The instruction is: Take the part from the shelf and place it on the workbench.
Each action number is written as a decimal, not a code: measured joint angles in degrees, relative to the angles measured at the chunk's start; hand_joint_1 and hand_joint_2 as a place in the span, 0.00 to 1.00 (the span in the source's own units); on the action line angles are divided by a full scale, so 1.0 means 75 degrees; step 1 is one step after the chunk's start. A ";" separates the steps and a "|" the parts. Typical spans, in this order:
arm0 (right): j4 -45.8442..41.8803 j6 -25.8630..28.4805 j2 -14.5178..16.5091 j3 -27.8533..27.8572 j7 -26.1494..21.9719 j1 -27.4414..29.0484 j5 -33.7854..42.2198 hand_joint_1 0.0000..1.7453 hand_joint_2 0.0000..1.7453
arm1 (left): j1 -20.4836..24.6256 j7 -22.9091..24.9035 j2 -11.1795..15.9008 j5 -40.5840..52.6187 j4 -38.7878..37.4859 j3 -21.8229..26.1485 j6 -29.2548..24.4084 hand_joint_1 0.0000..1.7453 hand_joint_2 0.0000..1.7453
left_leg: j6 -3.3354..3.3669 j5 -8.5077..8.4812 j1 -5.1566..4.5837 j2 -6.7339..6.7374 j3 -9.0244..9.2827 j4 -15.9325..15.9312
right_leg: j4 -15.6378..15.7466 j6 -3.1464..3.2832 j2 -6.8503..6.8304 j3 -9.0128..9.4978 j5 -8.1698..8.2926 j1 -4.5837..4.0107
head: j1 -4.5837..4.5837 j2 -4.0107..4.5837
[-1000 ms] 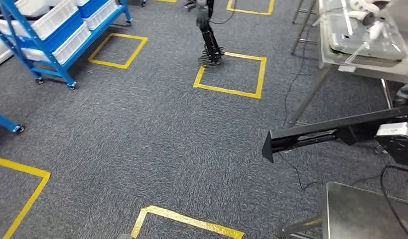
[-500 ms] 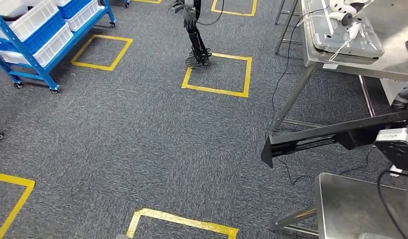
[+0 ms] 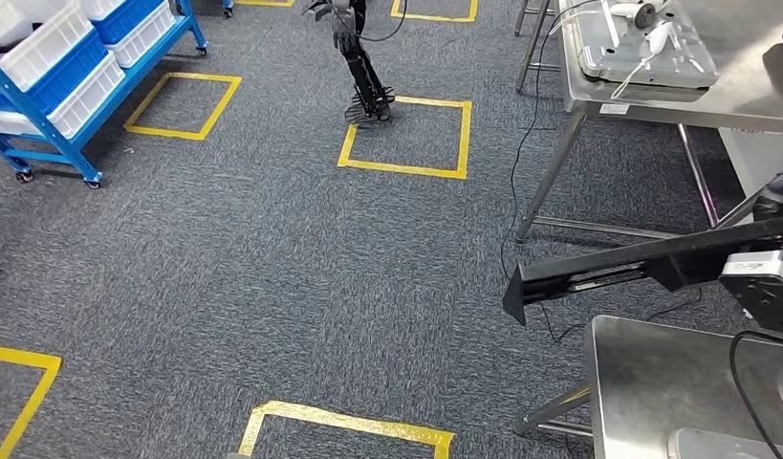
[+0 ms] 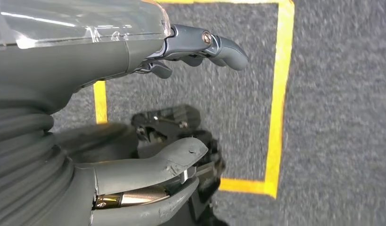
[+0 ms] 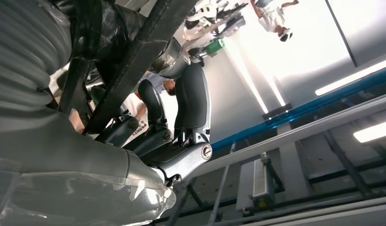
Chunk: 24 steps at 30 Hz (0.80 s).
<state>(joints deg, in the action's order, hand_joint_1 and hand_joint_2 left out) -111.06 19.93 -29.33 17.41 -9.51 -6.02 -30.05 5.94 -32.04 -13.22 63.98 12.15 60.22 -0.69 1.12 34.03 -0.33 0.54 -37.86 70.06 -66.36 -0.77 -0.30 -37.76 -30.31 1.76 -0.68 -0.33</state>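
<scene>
Black part (image 5: pixel 134 56) lies wrapped by right hand (image 5: pixel 148 117) fingers (image 5: pixel 193 101).

Part (image 3: pixel 617 268): a long black channel-shaped bar with an angled cut end, held roughly level and slightly raised toward the robot's right side, out over the grey carpet. Its near end sits in the right hand (image 5: pixel 172 122), whose dark fingers (image 5: pixel 193 101) curl around the bar. Workbench (image 3: pixel 674 382): a bare steel top, just below the part, not touching it.
</scene>
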 joint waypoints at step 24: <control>-0.0367 0.0085 -0.0037 0.0923 0.0088 0.0622 0.0178 1.00 1.00 | -0.0038 -0.0030 0.0003 -0.0004 0.0000 0.0006 -0.0054 0.00 1.00 | 0.0309 -0.0306 -0.0050 -0.0038 0.0155 -0.0353 | -0.0436 -0.0224 0.0013 -0.0119 -0.0141 -0.0066 | 0.0005 0.0000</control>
<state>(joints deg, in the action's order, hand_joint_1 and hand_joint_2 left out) -113.80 20.57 -29.61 24.33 -8.85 -1.35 -28.71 5.65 -32.26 -13.20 63.94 12.15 60.26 -1.09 3.44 31.74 -0.70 0.26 -36.69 67.41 -69.64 -2.45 -0.20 -38.65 -31.37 1.27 -0.64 -0.33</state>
